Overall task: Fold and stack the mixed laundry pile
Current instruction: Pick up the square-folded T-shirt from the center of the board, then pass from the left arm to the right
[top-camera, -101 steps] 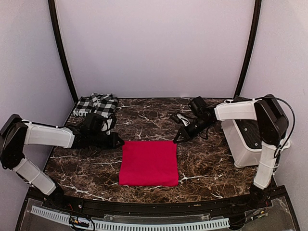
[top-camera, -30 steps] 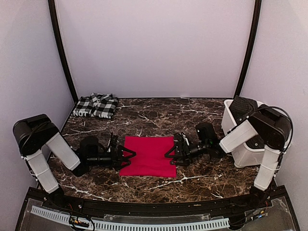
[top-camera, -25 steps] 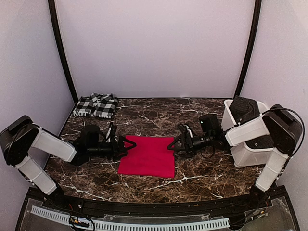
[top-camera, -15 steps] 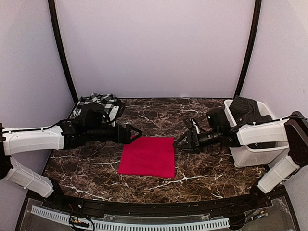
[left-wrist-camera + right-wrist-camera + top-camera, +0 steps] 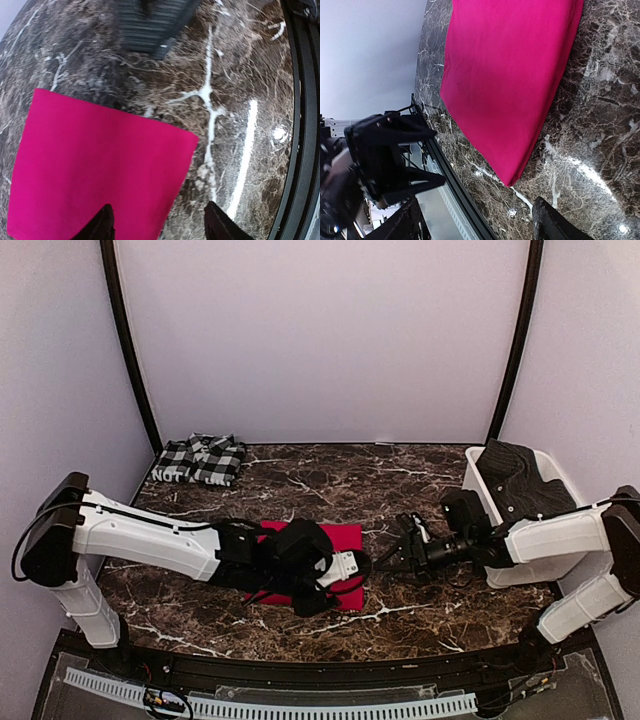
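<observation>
**Both sets of jaws crowd one edge of the red garment**

The red garment [image 5: 345, 533] lies folded flat at the centre of the tabletop [image 5: 300, 480], a little toward 6 o'clock. The checked garment [image 5: 200, 458] sits folded at 10 o'clock, well apart, so nothing is stacked yet.

Your left arm [image 5: 150, 535] reaches across the red garment. Its jaws are spread and pinch nothing. One fingertip [image 5: 102, 227] is over cloth and the other over marble, straddling the 3 o'clock edge near a corner. The right jaws, also spread and empty, sit just beside that same edge, facing the left ones.

Watch for:
- Two sets of jaws at one edge could knock together on a close or a lift.
- A shallow bite would likely catch only the top layer and open the fold.
- The forearm may drag the cloth; you cannot tell whether it touches.
</observation>
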